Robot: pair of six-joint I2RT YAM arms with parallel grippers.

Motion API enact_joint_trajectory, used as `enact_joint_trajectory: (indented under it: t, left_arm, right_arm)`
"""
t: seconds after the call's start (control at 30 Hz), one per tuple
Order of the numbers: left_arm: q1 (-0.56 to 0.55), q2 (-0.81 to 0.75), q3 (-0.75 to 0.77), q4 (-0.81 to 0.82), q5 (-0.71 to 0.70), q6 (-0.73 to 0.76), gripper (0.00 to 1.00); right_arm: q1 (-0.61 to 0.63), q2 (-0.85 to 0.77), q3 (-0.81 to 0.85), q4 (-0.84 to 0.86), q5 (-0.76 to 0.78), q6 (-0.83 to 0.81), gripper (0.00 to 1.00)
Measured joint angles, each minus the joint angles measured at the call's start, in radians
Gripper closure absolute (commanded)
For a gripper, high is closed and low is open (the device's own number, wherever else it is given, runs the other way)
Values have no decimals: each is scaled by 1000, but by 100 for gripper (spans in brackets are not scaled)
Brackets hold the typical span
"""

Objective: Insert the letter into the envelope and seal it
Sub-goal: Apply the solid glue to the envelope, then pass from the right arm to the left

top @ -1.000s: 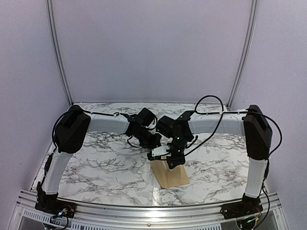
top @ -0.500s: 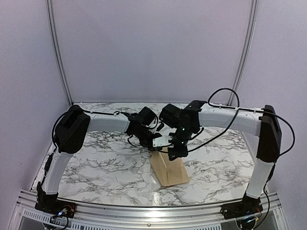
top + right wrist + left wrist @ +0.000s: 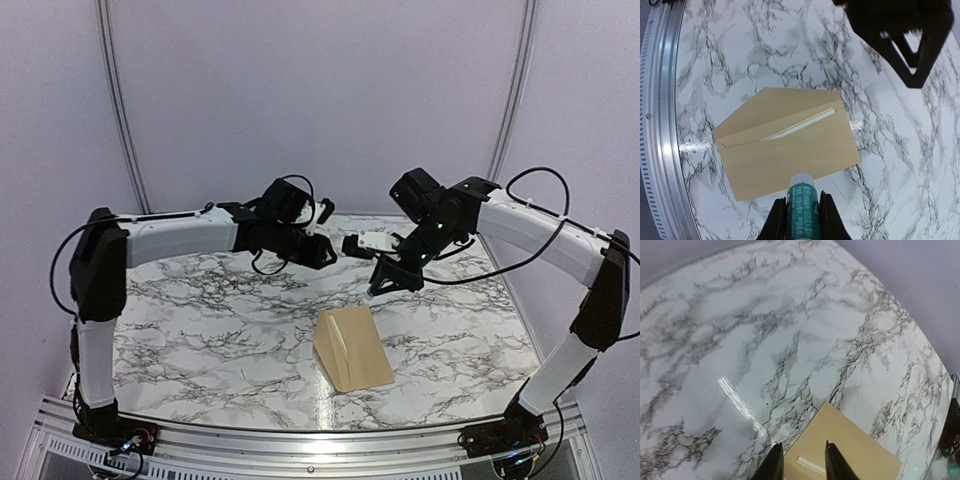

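**Operator:** List the items, near edge first, with counts.

**Technician:** One ribbed aluminium rail (image 3: 300, 438) runs along the table edge at 6 o'clock. Beyond it is one glossy white tabletop with grey marble veining (image 3: 200, 340). On it lies one flat tan-brown kraft paper envelope (image 3: 357, 355), rectangular and matte. It sits at 6 o'clock of the table's middle, near the rail.

**Operator:** Location of the letter?

**Technician:** One thin cream-white paper letter (image 3: 801, 124) sits inside the envelope. Only a narrow pale strip of it shows, along the edge of the triangular flap. The flap is open, away from the body; whether it lies flat cannot be told. Border and ruling cannot be made out.

**Operator:** Gripper condition?

**Technician:** Two grippers, both black, both raised above the table and apart from the envelope.
- The right gripper (image 3: 801, 199) is at 1 o'clock of the envelope. Its fingers are clamped on one teal-green cylindrical glue stick (image 3: 802, 212) with white lettering and a white rounded tip, and the tip points toward the envelope.
- The left gripper (image 3: 803, 447) is at 11 o'clock of the envelope. Its fingers are apart, with nothing between them.

**Operator:** Farthest items?

**Technician:** Smooth pale lilac wall panels (image 3: 320, 100), divided by two grey upright metal strips (image 3: 118, 110).
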Motion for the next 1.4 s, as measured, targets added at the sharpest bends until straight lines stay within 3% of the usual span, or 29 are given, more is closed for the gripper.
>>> enact_joint_trajectory:
  t: [0.1, 0.23, 0.37, 0.57, 0.8, 1.1, 1.4]
  left_arm:
    - [-4, -212, -188, 190, -64, 26, 49]
    - [-15, -451, -419, 483, -80, 29, 46]
    - [-35, -520, -562, 762, -69, -2, 45]
    - [-108, -517, -682, 1002, -42, -29, 38]
    - [-145, -420, -642, 1233, 64, -91, 30]
    - [-150, -255, -514, 1260, 157, -161, 42]
    - [-156, -161, -424, 1256, 225, -231, 58]
  right_arm:
    - [-69, -50, -11, 34, -93, 4, 99]
    - [-193, -138, -56, 129, -251, 35, 98]
    - [-307, -227, -146, 272, -417, 118, 96]
    - [-399, -265, -238, 489, -686, 332, 91]
    - [-434, -201, -327, 825, -971, 694, 89]
    - [-436, -158, -373, 1023, -1083, 881, 86]
    - [-436, -158, -404, 1069, -1089, 916, 85]
